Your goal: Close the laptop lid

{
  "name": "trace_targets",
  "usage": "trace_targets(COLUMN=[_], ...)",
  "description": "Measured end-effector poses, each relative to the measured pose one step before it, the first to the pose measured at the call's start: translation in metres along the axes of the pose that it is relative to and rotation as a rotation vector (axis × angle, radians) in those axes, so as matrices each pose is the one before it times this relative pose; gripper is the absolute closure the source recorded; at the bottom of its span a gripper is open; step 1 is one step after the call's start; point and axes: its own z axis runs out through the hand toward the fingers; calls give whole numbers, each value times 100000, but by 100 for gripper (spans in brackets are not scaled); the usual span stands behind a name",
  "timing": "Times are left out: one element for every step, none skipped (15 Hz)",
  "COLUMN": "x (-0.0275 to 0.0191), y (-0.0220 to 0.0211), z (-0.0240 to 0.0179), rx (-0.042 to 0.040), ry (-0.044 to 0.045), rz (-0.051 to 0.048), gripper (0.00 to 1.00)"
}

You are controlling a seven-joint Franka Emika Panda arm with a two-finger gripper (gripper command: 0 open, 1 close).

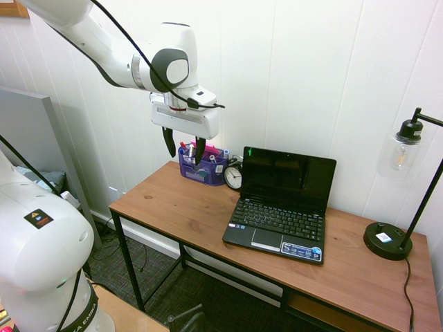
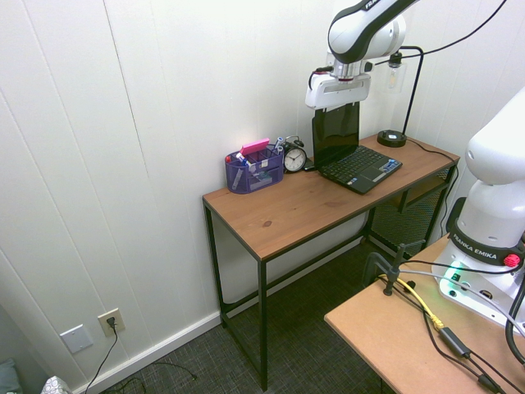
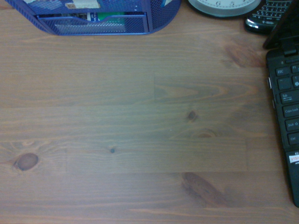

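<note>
The laptop lid (image 1: 288, 180) stands open, nearly upright, its dark glossy screen facing the front of the counter (image 1: 187, 207) with a tiny green light at its upper corner. It belongs to the laptop (image 1: 280, 225), a small black netbook lying towards the lamp end of the counter, keyboard exposed, grey touchpad and coloured stickers on the palm rest. The lid's top edge is free, with bare white panelled wall (image 1: 311, 76) just behind it.

The claw (image 1: 184, 150) hangs in the air, pointing straight down, its two dark fingers apart and holding nothing. It sits above the counter near the blue mesh organizer (image 1: 202, 166), off to the side of the laptop and apart from the lid.

Between the organizer and the laptop stands a small alarm clock (image 1: 234, 176), close to the lid's side edge. The wooden top in front of these is open, knotty planks running out to the edge. A black lamp (image 1: 391, 238) with a glass shade stands at the far end, well apart from the laptop.

In the wrist view only a strip of keyboard shows at one border, plus part of the organizer, the clock's dial rim and a dark keypad device (image 3: 264, 16), cut off.
</note>
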Motion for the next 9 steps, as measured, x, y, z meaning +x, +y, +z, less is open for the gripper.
trace_targets(x=[-19,-58,74,275,547,914,1409,1611,1938], y=[3,-67,-231,-347,-375,-247,-124,-72,5], z=[45,5,-240,-489,-656,-732,-847,-608,-453], rx=[-296,-690,-667,-100,140,57,48,265,-63], ry=[8,616,1650,1906,2007,1706,2187,2078,2286], rz=[-222,-515,-22,186,250,345,637,871,536], gripper=[0,0,0,0,0,0,0,0,0])
